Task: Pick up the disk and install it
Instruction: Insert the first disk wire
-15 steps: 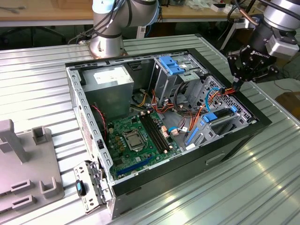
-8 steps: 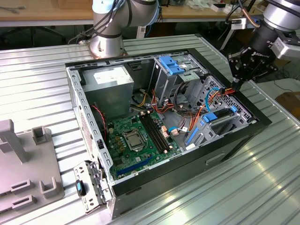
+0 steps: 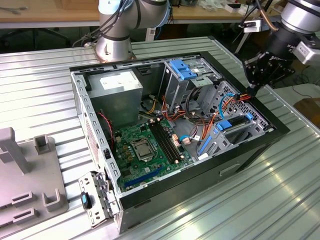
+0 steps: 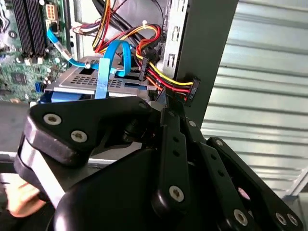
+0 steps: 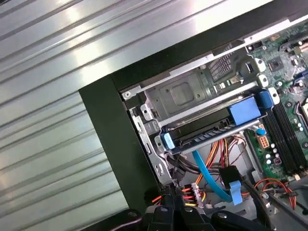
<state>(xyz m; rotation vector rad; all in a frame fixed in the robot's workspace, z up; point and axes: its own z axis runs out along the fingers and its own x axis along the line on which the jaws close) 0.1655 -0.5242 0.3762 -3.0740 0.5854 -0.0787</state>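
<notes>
The disk (image 5: 206, 132) sits in the case's (image 3: 190, 182) bay on a ribbed metal table (image 3: 45, 85); fingers (image 4: 171, 134) clench a power connector (image 4: 189, 91).

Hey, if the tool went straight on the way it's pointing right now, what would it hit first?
Most likely the black plug on the red and yellow wires, by the case wall, right at the tip of the tool; depth is hard to judge.
</notes>
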